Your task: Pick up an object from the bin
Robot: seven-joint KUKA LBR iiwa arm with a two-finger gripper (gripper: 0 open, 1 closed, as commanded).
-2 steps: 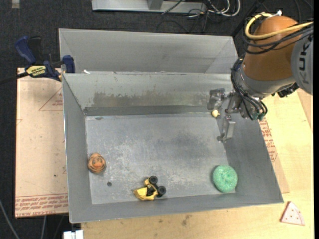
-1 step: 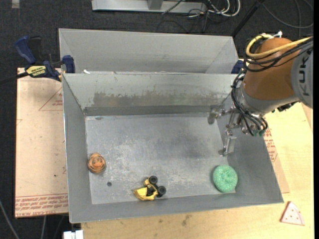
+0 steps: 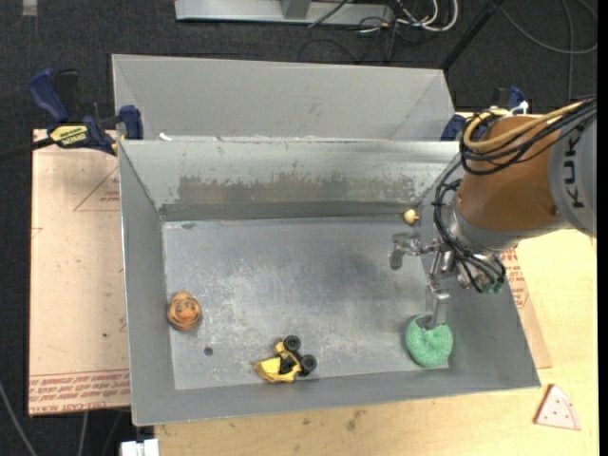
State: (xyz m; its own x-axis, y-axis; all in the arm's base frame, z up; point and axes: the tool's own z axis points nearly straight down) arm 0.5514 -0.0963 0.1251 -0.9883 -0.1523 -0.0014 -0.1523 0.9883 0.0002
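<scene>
Pincer (image 3: 438, 319), openness I cannot tell, touches the green lump (image 3: 429, 347) just under it.

The arm (image 3: 562, 183) comes in from the right of the camera view, its last link wrapped in an orange cover (image 3: 499, 198). Yellow and black cables (image 3: 489, 131) loop over the top of the cover, and more hang in a bundle below it. Under the cover sits the wrist (image 3: 456, 250) — grey metal, with a short fitting jutting out to the left. From it the gripper (image 3: 437, 319) points down — a thin pale shaft, low in the view's right part.
</scene>
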